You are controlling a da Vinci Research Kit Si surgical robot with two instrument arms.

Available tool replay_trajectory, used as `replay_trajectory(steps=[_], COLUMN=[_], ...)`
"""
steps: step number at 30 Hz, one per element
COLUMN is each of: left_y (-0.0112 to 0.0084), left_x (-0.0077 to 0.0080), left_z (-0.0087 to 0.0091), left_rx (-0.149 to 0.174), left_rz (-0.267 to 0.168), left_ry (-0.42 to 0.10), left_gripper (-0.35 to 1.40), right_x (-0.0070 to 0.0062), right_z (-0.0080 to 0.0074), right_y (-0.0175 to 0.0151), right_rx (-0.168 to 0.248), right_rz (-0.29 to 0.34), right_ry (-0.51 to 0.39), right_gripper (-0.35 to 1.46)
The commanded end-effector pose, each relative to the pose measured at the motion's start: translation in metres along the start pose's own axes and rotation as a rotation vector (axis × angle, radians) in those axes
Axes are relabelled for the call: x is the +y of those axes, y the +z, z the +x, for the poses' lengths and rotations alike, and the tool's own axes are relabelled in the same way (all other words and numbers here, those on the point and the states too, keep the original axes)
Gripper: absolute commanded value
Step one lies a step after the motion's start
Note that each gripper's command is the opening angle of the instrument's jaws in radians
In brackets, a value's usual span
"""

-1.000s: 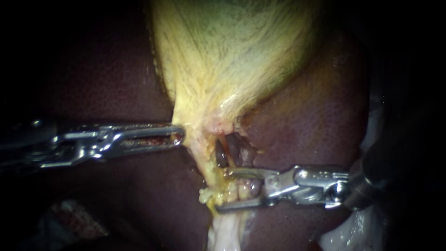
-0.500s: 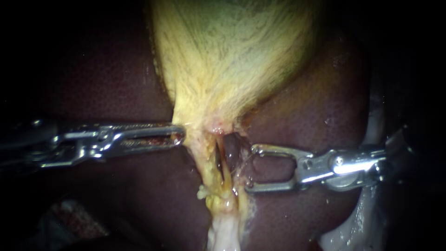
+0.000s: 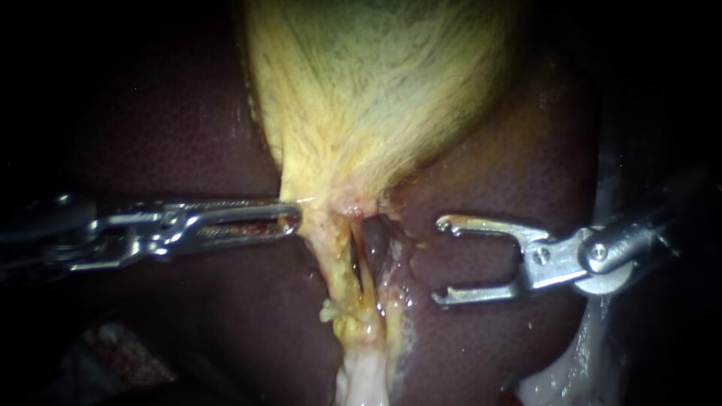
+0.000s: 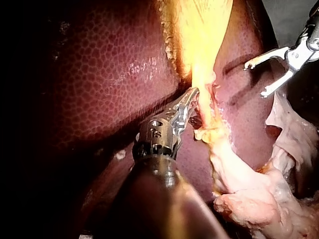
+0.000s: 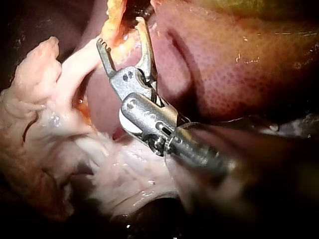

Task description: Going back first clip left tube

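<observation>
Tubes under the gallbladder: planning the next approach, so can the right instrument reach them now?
Probably yes. The right instrument stands open beside the tubes, apart, only bare liver between; the left instrument grips the gallbladder on their far side.

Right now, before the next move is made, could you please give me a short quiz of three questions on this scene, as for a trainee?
1. True or false: the right instrument is shut on the tube.
2. What does the left instrument hold? A) the tube B) the edge of the gallbladder C) nothing
3. Fill in: in the endoscope view, the open end of the right instrument shows against the dark red ____.

Key:
1. False. It is open, holds nothing and stands apart from the tube.
2. B.
3. liver.
</observation>
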Motion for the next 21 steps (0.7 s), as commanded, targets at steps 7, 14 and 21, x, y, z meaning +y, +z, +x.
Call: replay_trajectory(steps=[7, 14, 21], left_y=[0.0009, 0.0034, 0.0072], left_x=[0.0005, 0.0009, 0.0011], left_z=[0.0002, 0.0009, 0.0017], left_rx=[-0.001, -0.007, 0.012], left_rz=[-0.001, -0.008, -0.001], left_ry=[0.001, 0.005, 0.011], left_gripper=[-0.15, -0.15, -0.15], right_x=[0.0000, 0.0000, -0.0001], right_z=[0.0001, 0.0000, -0.0001], right_y=[-0.0002, -0.0004, -0.0007], right_rx=[0.005, 0.006, 0.006], right_rz=[-0.001, 0.001, 0.002], right_ry=[-0.034, -0.034, -0.035], right_gripper=[0.60, 0.60, 0.60])
